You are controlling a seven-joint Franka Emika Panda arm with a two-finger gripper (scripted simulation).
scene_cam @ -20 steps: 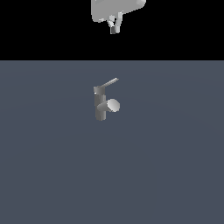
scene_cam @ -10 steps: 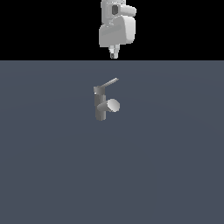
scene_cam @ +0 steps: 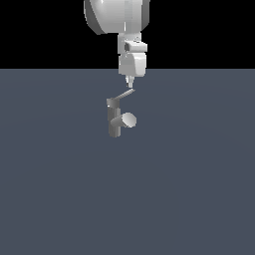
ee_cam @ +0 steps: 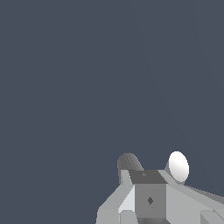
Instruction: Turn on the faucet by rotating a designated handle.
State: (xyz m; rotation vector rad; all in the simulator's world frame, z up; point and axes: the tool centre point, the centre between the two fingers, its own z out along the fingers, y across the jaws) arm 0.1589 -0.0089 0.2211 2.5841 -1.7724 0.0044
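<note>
Faucet [scene_cam: 115, 122] stands upright mid-floor, spout with pale round face pointing to the exterior view's right. Handle [scene_cam: 122, 97] slants up from the top cap toward the right, apparently not yet turned.

Change: over the last second the arm has dropped from the far upper edge of the view, and the gripper [scene_cam: 130, 83] now sits just above the handle's free tip, very near, contact not clear. Fingers look close together; cannot tell for certain.

Wrist view: only the faucet [ee_cam: 129, 164] top, spout face and my own gripper show.

Judgement: approach nearly done; push on the lever comes next.
</note>
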